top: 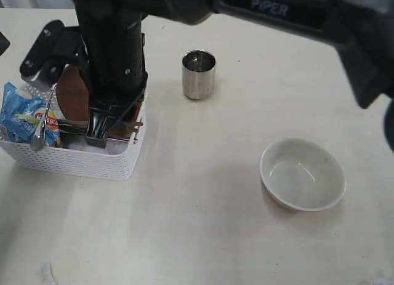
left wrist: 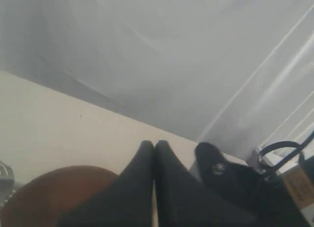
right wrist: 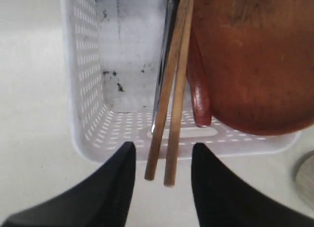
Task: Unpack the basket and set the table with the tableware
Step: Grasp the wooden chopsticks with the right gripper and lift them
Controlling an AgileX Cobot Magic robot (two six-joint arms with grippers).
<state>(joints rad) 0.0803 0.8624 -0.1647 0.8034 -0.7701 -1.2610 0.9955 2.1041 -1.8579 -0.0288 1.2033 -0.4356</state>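
Straddling the wooden chopsticks [right wrist: 177, 114] that jut over the rim of the white basket [right wrist: 88, 89], the right tool [right wrist: 163, 149] stands partly open, gripping nothing yet: closing on them seems the next move, while the left tool [left wrist: 154, 147] rests shut and empty.

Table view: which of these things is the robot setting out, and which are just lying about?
For the job: basket, steel cup, bowl, brown plate, chopsticks, wooden spoon, table.
Just lying about: blue snack bag, in the basket.
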